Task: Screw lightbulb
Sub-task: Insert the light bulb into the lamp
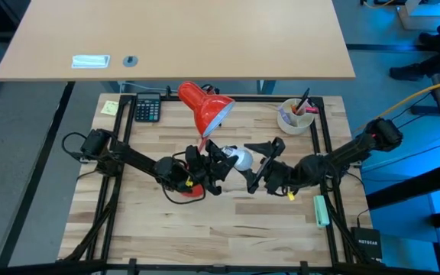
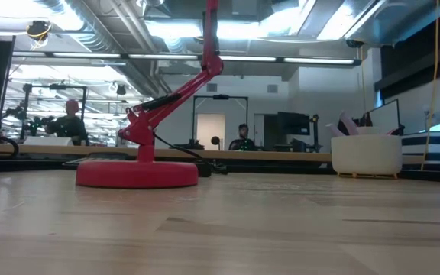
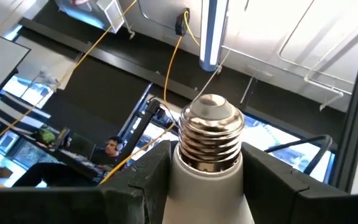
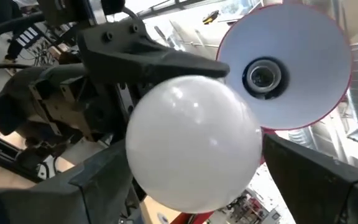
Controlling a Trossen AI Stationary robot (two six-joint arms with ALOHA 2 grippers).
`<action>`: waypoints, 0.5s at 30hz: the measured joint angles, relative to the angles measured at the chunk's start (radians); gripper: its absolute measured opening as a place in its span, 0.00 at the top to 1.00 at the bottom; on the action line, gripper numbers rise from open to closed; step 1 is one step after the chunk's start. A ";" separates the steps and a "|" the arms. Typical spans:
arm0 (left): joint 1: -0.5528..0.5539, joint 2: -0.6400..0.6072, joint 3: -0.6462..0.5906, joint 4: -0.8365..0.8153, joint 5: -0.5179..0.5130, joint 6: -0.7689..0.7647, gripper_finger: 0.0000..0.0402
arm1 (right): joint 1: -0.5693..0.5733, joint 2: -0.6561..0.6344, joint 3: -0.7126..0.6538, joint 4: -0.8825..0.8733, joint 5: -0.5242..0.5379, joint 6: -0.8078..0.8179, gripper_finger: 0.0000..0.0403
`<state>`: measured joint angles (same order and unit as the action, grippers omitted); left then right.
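Note:
The lightbulb (image 1: pixel 241 159) is white with a silvery screw base (image 3: pixel 211 134). It is held above the table's middle, below the red lamp's shade (image 1: pixel 207 107). My left gripper (image 1: pixel 230 160) comes from the left and is shut on it. My right gripper (image 1: pixel 260 163) is open just right of the bulb, with a finger on either side of the white globe (image 4: pixel 191 143); I cannot tell whether they touch it. The shade's white inside and its empty socket (image 4: pixel 263 77) show behind the globe. The lamp's round red base (image 2: pixel 136 173) rests on the table. My left gripper pinches the bulb's white neck (image 3: pixel 185 174) between its two fingers (image 3: pixel 138 180), just below the screw base. The fingers lie across the bulb. The screw base sticks up past them, and the globe faces my right gripper. The bulb is lifted clear of the table.
A calculator (image 1: pixel 147 108) and a yellow note (image 1: pixel 110 107) lie at the far left. A white cup with pens (image 1: pixel 295 116) stands at the far right, and a flat green block (image 1: pixel 321 210) lies at the near right. Dark frame rails (image 1: pixel 327 153) and cables edge the table.

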<state>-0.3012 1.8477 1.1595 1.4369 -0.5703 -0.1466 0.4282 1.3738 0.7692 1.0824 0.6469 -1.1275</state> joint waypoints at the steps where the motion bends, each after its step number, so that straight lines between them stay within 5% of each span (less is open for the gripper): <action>1: 0.000 0.000 0.000 0.000 0.000 -0.003 0.59 | 0.006 0.000 0.000 0.005 0.001 -0.006 0.13; 15: 0.000 0.000 0.000 -0.009 -0.002 -0.011 0.59 | 0.017 0.000 0.000 0.017 -0.040 -0.059 0.13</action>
<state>-0.3008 1.8473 1.1595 1.4276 -0.5724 -0.1578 0.4454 1.3735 0.7692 1.0993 0.6072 -1.1870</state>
